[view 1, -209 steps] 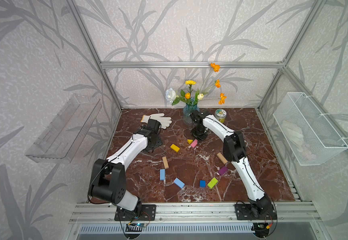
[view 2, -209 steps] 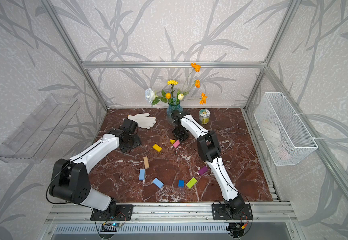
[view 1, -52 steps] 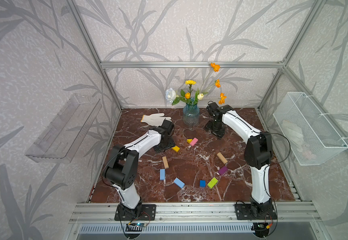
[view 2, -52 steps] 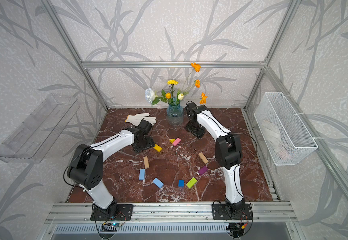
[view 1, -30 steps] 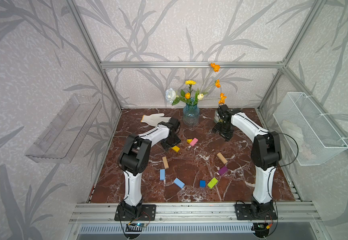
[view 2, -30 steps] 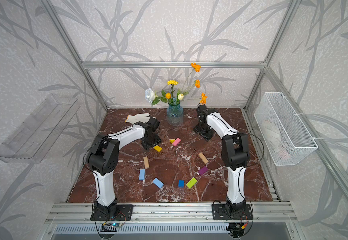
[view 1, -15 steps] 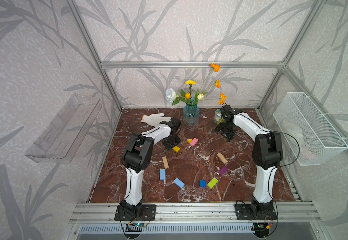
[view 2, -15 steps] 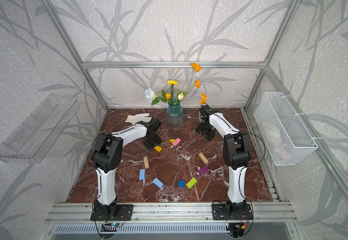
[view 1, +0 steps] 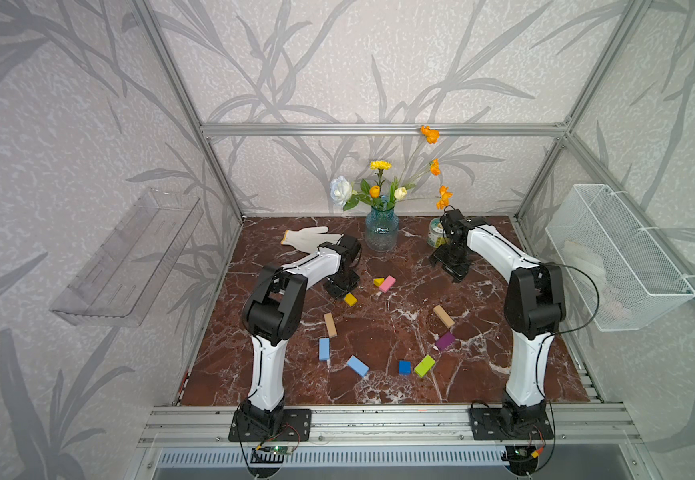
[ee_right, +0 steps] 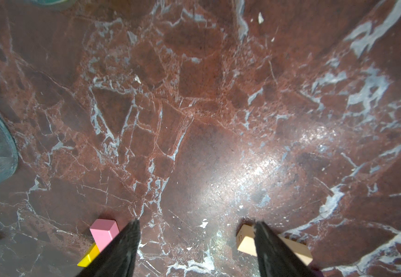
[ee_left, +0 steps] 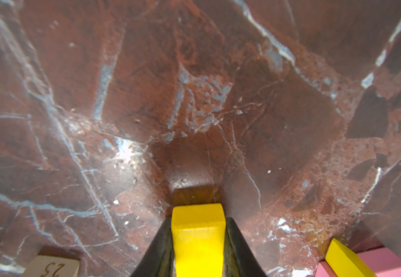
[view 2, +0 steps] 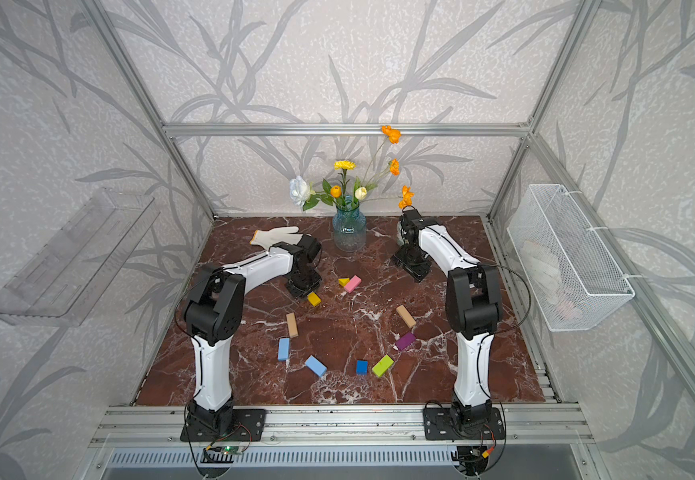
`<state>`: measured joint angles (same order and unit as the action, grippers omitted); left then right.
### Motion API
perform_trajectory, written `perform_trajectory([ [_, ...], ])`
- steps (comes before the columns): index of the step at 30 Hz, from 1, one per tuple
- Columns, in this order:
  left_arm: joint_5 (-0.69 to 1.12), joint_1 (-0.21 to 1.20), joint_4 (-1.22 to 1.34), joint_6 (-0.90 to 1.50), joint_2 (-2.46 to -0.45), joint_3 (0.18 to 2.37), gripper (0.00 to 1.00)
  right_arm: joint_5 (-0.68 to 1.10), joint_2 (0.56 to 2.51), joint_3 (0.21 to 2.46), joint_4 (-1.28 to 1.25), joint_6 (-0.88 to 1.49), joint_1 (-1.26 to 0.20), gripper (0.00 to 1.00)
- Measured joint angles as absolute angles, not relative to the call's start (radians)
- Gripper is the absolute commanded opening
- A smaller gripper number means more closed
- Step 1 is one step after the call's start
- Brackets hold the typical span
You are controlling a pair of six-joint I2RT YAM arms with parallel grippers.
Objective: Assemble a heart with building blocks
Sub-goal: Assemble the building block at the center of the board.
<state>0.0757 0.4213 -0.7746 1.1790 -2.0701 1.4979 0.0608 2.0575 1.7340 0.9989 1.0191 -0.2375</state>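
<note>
yellow block (ee_left: 198, 249): on surface (view 1: 379, 324), near pink block (view 1: 387, 284) (heart not yet formed)
left claw (ee_left: 198, 225): clamped on the block's two sides
right claw (ee_right: 197, 223): spread wide, nothing held
step tip: grip to be kept centred; block to be lifted straight

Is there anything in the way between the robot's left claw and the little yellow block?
No, nothing visible is in the way. In the left wrist view the yellow block sits right between the two fingers of the left gripper, and they touch it on both sides.
</note>
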Motion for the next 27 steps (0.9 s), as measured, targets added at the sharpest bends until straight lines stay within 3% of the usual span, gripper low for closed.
perform_trajectory([
  [27,0.107,0.461,-0.778,1.315,-2.214,1.724,0.25,0.062,2.04,1.736,0.999,0.997,-0.223,0.75],
])
